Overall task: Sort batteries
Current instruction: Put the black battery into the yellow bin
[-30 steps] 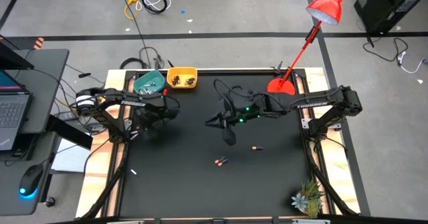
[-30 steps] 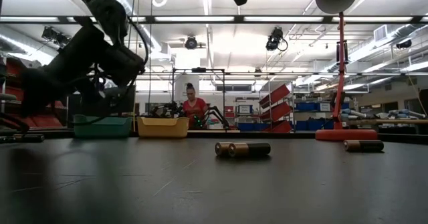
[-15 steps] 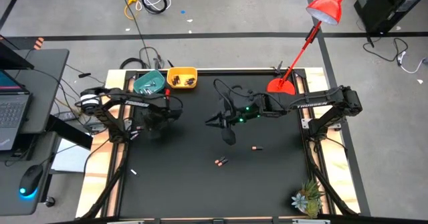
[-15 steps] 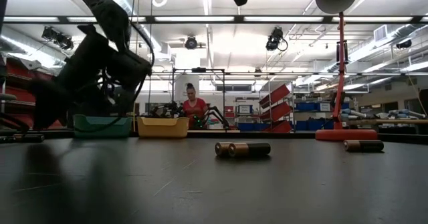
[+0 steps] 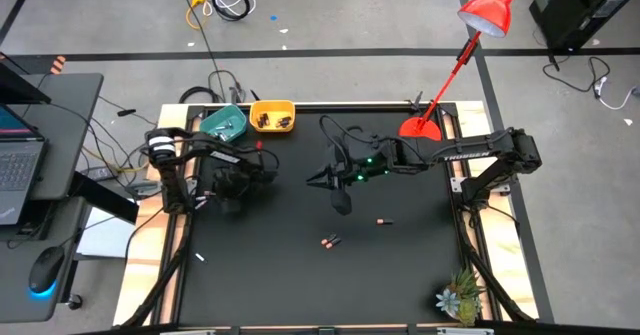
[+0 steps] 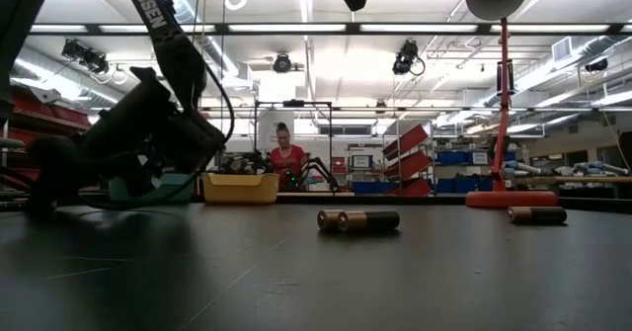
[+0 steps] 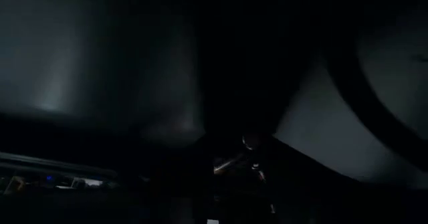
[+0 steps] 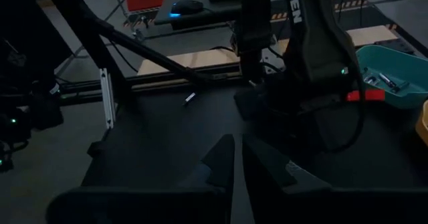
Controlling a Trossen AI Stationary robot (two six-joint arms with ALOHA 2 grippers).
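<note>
Two dark batteries with copper ends [image 5: 330,241] lie side by side on the black table's middle, and another [image 5: 381,219] lies to their right; both show in the low view [image 6: 357,220] [image 6: 536,214]. A whitish battery [image 5: 200,257] lies near the left edge. The teal bowl [image 5: 222,125] and yellow bowl [image 5: 272,116] at the far left hold batteries. My left gripper [image 5: 222,190] hangs low over the table in front of the teal bowl, a dark shape [image 6: 41,195]. My right gripper [image 5: 318,180] hovers shut and empty above mid-table [image 8: 237,158].
A red lamp's base [image 5: 420,128] stands at the far right of the table, its head [image 5: 487,10] beyond the edge. A small plant [image 5: 460,297] sits at the near right corner. A person [image 6: 287,158] sits in the room behind the table.
My left gripper has sunk toward the table in front of the teal bowl, its arm folding down and its wrist rolling a little. The batteries have not moved.
</note>
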